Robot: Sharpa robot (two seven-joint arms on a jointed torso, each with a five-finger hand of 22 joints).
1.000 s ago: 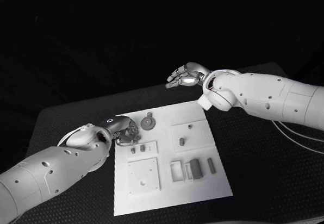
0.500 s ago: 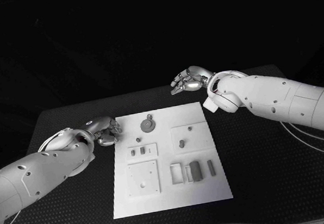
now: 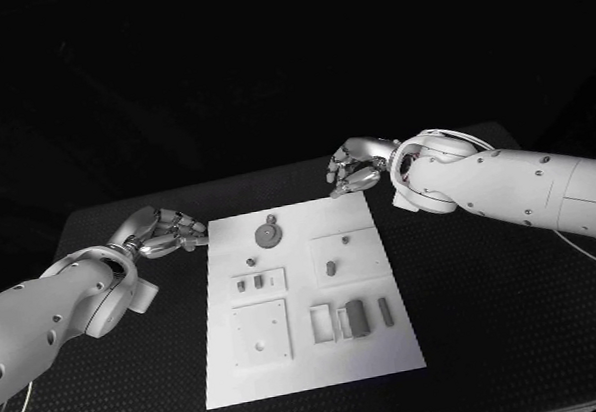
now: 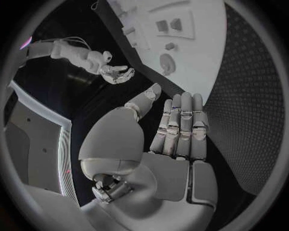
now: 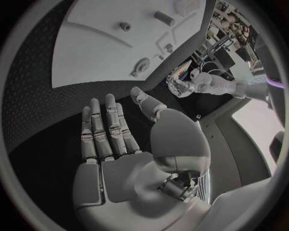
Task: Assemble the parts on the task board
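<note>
- Head view: task board [image 3: 316, 365], a white rectangular plate, lies on the black table [image 3: 515, 322] between the two hands, its far corners nearest them.
- Parts on it are small and grey: one round disc part [image 3: 268, 234] near the far edge, closest to the left hand [image 3: 160, 233]; other pieces too small to count surely.
- Left hand just off the board's far-left corner, right hand [image 3: 356, 163] off its far-right corner.
- Wrist views add palms: left hand fingers [image 4: 180, 126] partly curled, together, holding nothing; right hand fingers [image 5: 107, 127] likewise partly curled, empty.
</note>
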